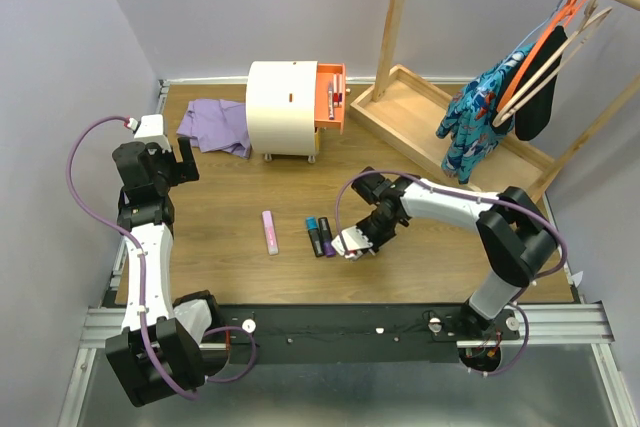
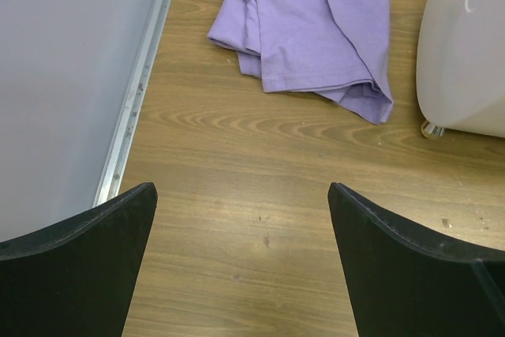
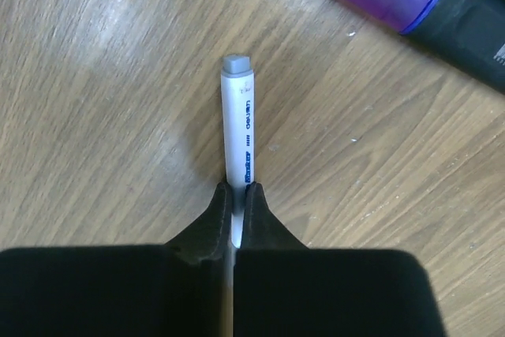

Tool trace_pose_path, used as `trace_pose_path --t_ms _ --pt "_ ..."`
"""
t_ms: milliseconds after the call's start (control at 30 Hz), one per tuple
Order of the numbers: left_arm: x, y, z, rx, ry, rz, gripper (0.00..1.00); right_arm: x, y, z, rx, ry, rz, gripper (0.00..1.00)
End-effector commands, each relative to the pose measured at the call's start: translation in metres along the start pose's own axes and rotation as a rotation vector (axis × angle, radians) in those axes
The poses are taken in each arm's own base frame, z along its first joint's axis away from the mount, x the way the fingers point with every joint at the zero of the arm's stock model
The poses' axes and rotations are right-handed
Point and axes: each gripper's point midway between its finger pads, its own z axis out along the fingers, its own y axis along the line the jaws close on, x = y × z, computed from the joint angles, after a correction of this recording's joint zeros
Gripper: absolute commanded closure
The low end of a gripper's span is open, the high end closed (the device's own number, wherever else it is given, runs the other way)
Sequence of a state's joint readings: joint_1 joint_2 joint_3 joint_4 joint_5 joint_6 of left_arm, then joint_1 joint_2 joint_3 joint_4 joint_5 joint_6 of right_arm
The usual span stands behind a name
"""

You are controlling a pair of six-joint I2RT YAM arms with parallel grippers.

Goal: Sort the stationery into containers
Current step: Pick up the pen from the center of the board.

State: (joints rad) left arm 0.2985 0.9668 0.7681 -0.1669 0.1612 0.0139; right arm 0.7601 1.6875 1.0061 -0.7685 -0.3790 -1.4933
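A pinched white pen (image 3: 238, 132) sits right of two stubby markers (image 1: 325, 237), a pink bar (image 1: 269, 232) left. The far orange drawer (image 1: 325, 107) stands open.

Tabletop tally: two stubby markers, one dark blue marker (image 1: 314, 238), one purple marker (image 1: 326, 236). One pink bar (image 1: 270, 232). One white pen (image 3: 239, 124) out on wood. One cream chest (image 1: 282, 107), one orange drawer (image 1: 326, 97) showing; pens inside drawer (image 1: 338, 87) too small to count. One purple cloth (image 1: 218, 125). One wooden clothes rack (image 1: 400, 27) with two garments: one blue patterned garment (image 1: 475, 122), one black garment (image 1: 540, 97). Hangers (image 1: 560, 17) overlap, number unclear. Two robot arms: left arm (image 1: 150, 247), right arm (image 1: 450, 202).
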Motion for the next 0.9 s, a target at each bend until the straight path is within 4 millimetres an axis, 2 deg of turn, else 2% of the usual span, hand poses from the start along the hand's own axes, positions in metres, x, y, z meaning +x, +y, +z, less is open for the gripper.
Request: trace_pose_path --t_ms 0,67,100,133,167,200,233,267,333,367,400,433,467,500,533,567,600,633,667,867 --pt "-0.009 -0.003 -0.003 0.01 -0.016 0.005 0.01 -0.016 -0.043 -0.031 0.13 -0.019 0.065 0.99" --pt "-0.012 -0.005 -0.002 0.019 -0.022 0.015 0.01 -0.032 -0.072 -0.067 0.214 -0.108 0.169 0.99" --pt "-0.012 -0.007 -0.002 0.032 -0.023 0.016 0.01 -0.047 -0.099 -0.102 0.289 -0.152 0.183 0.99" --pt "-0.012 -0.008 -0.001 0.039 -0.022 0.018 0.01 -0.061 -0.112 -0.121 0.318 -0.217 0.196 0.99" --pt "-0.013 -0.009 0.0 0.046 -0.027 0.019 0.01 -0.062 -0.123 -0.136 0.343 -0.259 0.306 0.99" --pt "-0.012 -0.01 0.002 0.051 -0.021 0.015 0.01 -0.075 -0.146 -0.174 0.429 -0.316 0.315 0.99" --pt "-0.014 -0.012 0.003 0.065 -0.025 0.011 0.01 -0.087 -0.153 -0.186 0.432 -0.389 0.335 0.99" --pt "-0.016 -0.013 0.004 0.069 -0.031 -0.001 0.01 -0.087 -0.159 -0.199 0.449 -0.438 0.439 1.0" --pt "-0.018 -0.014 0.008 0.077 -0.033 -0.002 0.01 -0.099 -0.188 -0.238 0.545 -0.563 0.495 0.99" --pt "-0.023 -0.015 0.009 0.078 -0.046 -0.035 0.01 -0.094 -0.196 -0.253 0.564 -0.647 0.663 0.99" --pt "-0.022 -0.016 0.012 0.082 -0.037 -0.045 0.01 -0.093 -0.219 -0.274 0.645 -0.725 0.684 0.99" --pt "-0.023 -0.016 0.012 0.084 -0.04 -0.05 0.01 -0.087 -0.231 -0.288 0.69 -0.777 0.758 0.99" --pt "-0.027 -0.017 0.013 0.091 -0.047 -0.055 0.01 -0.075 -0.24 -0.301 0.694 -0.864 0.92 1.0" --pt "-0.026 -0.018 0.014 0.094 -0.044 -0.066 0.01 -0.071 -0.253 -0.315 0.733 -0.925 0.952 0.99" --pt "-0.027 -0.019 0.014 0.099 -0.045 -0.069 0.01 -0.057 -0.266 -0.302 0.704 -0.946 1.031 1.0" --pt "-0.029 -0.02 0.014 0.107 -0.048 -0.068 0.01 -0.054 -0.274 -0.319 0.696 -1.01 1.104 0.99" --pt "-0.028 -0.021 0.014 0.11 -0.044 -0.07 0.01 -0.049 -0.281 -0.321 0.68 -1.039 1.149 0.99" --pt "-0.029 -0.021 0.014 0.111 -0.045 -0.068 0.01 -0.034 -0.293 -0.305 0.641 -1.055 1.232 1.0" --pt "-0.028 -0.02 0.014 0.107 -0.041 -0.07 0.01 -0.032 -0.298 -0.314 0.625 -1.11 1.302 0.99" --pt "-0.026 -0.02 0.011 0.104 -0.027 -0.069 0.01 -0.013 -0.325 -0.306 0.68 -1.137 1.346 1.0"
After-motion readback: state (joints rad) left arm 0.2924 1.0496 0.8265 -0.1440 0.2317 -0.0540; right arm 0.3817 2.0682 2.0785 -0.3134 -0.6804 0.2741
